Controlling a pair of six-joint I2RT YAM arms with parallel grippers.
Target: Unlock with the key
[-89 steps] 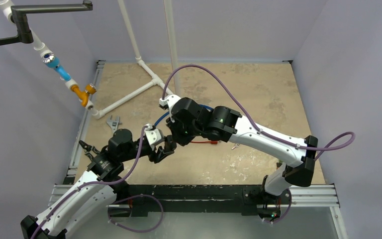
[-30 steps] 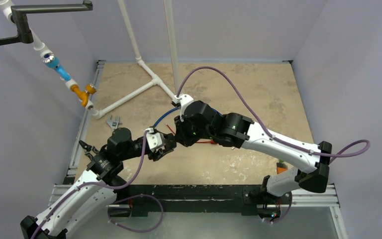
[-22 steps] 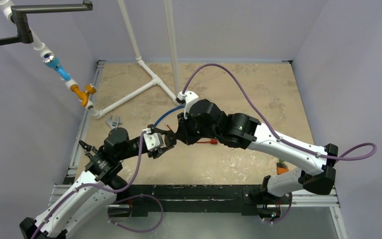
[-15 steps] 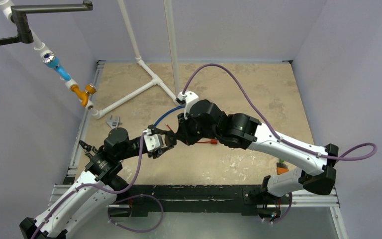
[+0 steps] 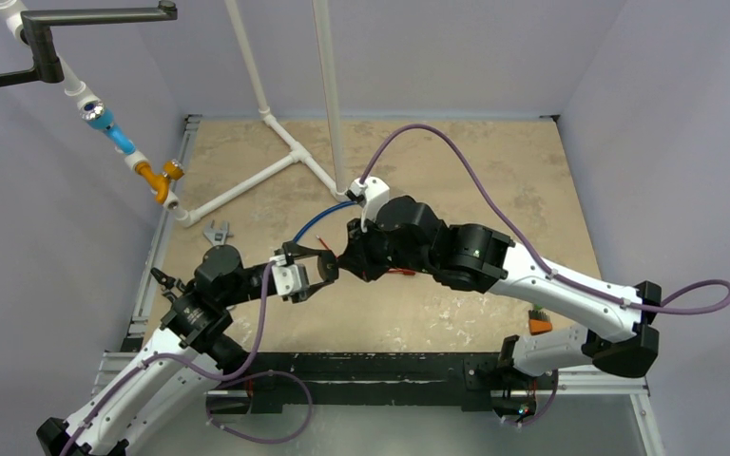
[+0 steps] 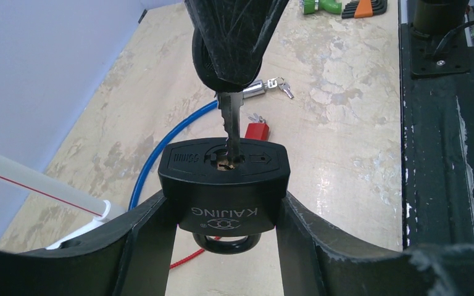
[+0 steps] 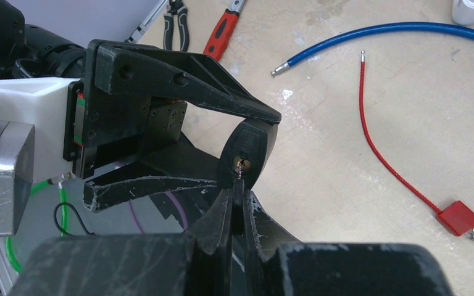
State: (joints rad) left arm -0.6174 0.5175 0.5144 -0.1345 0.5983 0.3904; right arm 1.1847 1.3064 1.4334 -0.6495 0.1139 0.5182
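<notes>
Now: key tip set at the padlock's keyhole

From the left wrist, the padlock (image 6: 224, 185) is seen clamped by its two narrow sides in the left gripper (image 6: 224, 206). The gripper is held about half open around the body, with the shackle turned toward the palm. Just above the padlock, the key (image 6: 229, 123) is pinched by its head in the right gripper (image 6: 231, 58), whose fingers are pressed fully together. The blade is pointed straight at the keyhole (image 6: 225, 161) and its tip is lodged there, most of its length left outside.

Beyond the padlock in this view, a blue cable (image 6: 160, 154), a red tag (image 6: 257, 131) and some small keys (image 6: 278, 86) are shown lying on the table (image 6: 345, 154).

From the right wrist, the keyhole is met end-on. How deep the key sits cannot be told there. A red cord (image 7: 395, 166) is shown right of the padlock. Pliers (image 7: 176, 18) and a red-handled tool (image 7: 219, 31) are shown behind the padlock only in this view.

From overhead, the padlock is seen between the two meeting grippers, and a white pipe (image 5: 247, 180) is shown beyond it.
</notes>
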